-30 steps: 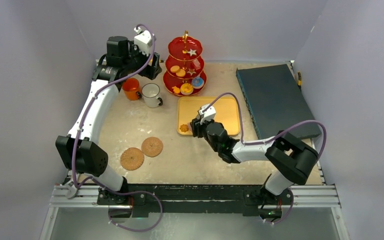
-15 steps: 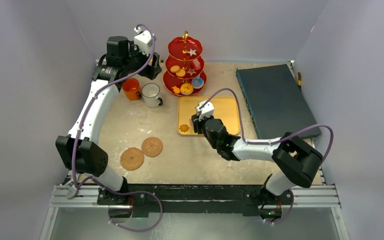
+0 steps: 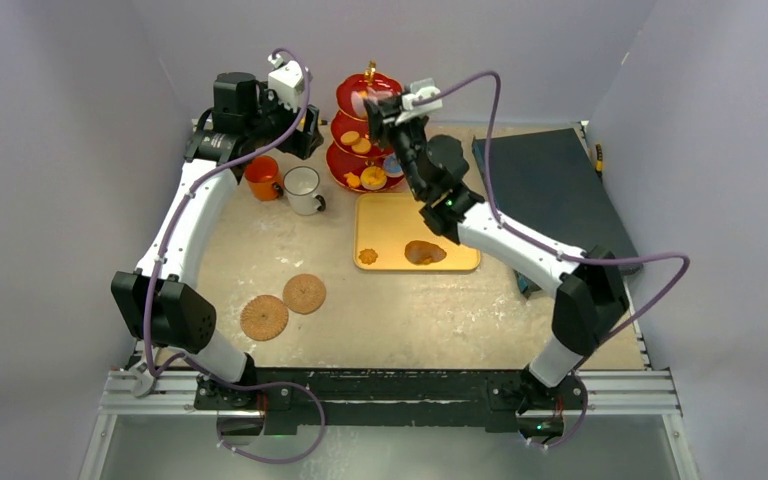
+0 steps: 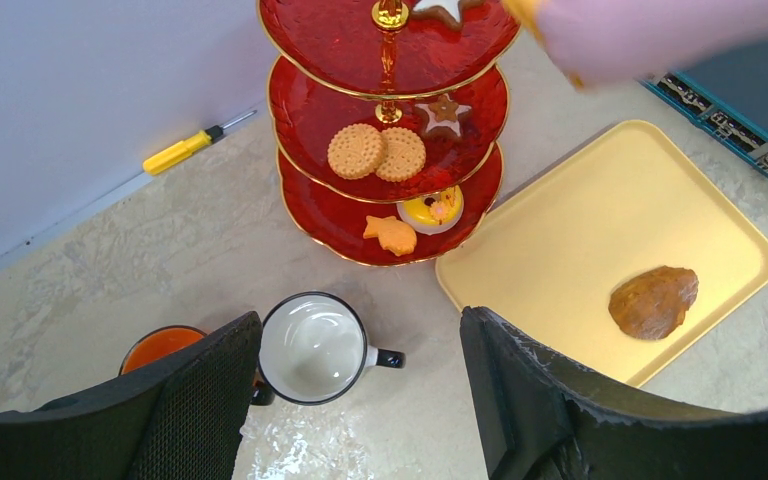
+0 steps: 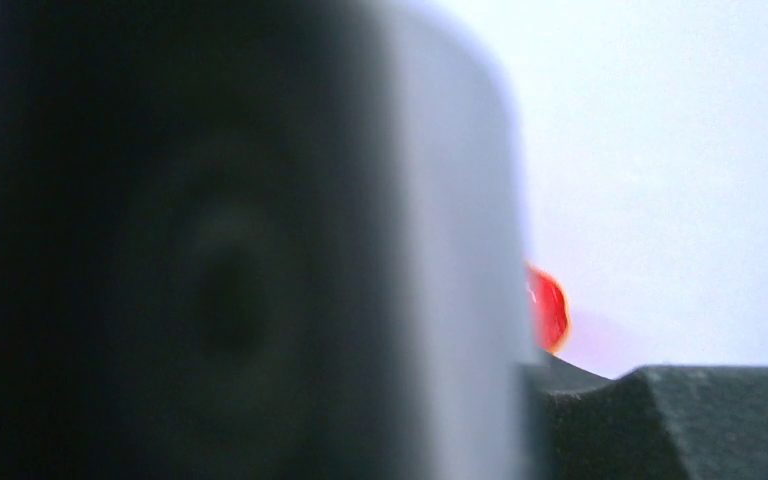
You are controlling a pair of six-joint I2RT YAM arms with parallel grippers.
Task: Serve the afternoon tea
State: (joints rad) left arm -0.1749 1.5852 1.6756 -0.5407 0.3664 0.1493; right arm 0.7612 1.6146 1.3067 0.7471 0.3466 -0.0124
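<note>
The red three-tier stand [image 3: 344,165] with a gold handle stands at the back, also in the left wrist view [image 4: 310,110]. Its tiers hold round biscuits [image 4: 375,152], star biscuits and a yellow doughnut [image 4: 430,210]. An orange mug [image 3: 261,177] and a white mug [image 3: 302,188] stand left of it. My left gripper [image 3: 305,135] hovers open above the white mug [image 4: 312,347], empty. My right gripper [image 3: 380,105] is at the stand's top tier. Its wrist view is blocked by a dark blur; only a red sliver of the stand [image 5: 548,305] shows. A brown pastry [image 3: 423,252] lies on the tray.
The yellow tray [image 3: 450,215] lies in front of the stand, with a small biscuit [image 3: 367,257] at its near left corner. A dark blue box [image 3: 550,190] lies at the right. Two round woven coasters [image 3: 264,317] lie near left. A yellow screwdriver [image 4: 185,150] lies by the back wall.
My right arm has swung from the tray's near left corner up and back to the stand's top tier, uncovering the brown pastry on the tray. The left arm has not moved.
</note>
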